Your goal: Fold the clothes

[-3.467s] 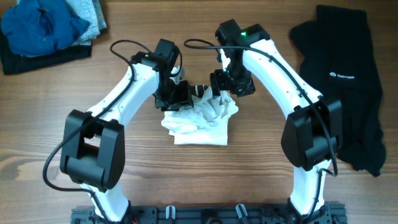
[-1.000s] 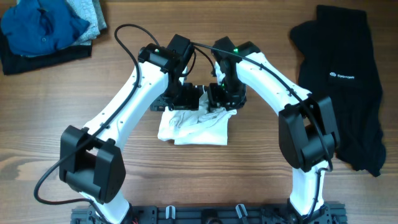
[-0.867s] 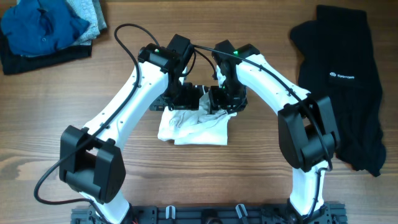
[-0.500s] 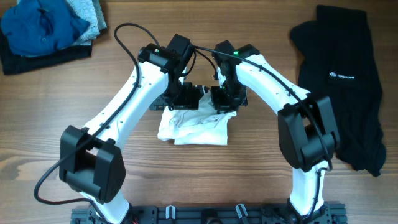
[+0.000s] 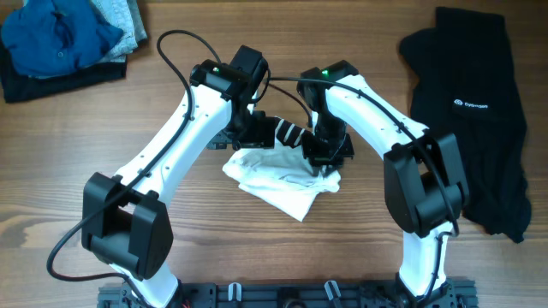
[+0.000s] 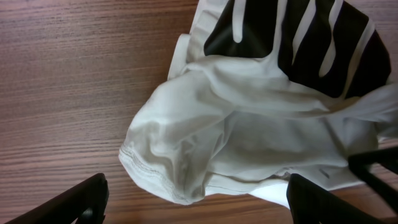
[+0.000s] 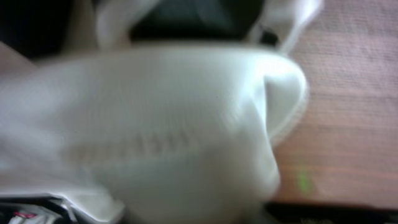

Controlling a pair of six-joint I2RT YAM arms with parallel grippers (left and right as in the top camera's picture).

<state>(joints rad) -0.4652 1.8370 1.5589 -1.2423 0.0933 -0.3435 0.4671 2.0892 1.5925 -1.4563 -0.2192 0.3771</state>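
The clothes, a white T-shirt [image 5: 282,178], lie in a wrinkled bundle on the table's middle, with the black-and-white striped part [image 5: 289,134] at the far edge. My left gripper [image 5: 257,130] hovers at the bundle's far left. In the left wrist view its fingers [image 6: 81,200] stand wide apart, and the shirt's hem [image 6: 180,186] reaches down between them, untouched. My right gripper [image 5: 326,161] sits on the bundle's right edge. The right wrist view is blurred and filled with white cloth [image 7: 174,124], which hides the jaws.
A black garment with a small white logo [image 5: 479,111] lies flat at the right. Blue and grey folded garments [image 5: 60,38] are stacked at the back left corner. Bare wood [image 5: 51,154] surrounds the bundle. A black rail [image 5: 282,295] runs along the front edge.
My right gripper has moved right and toward the front. The shirt bundle shifted and turned with it, and the striped part now shows. The left arm has risen and its gripper has opened wider.
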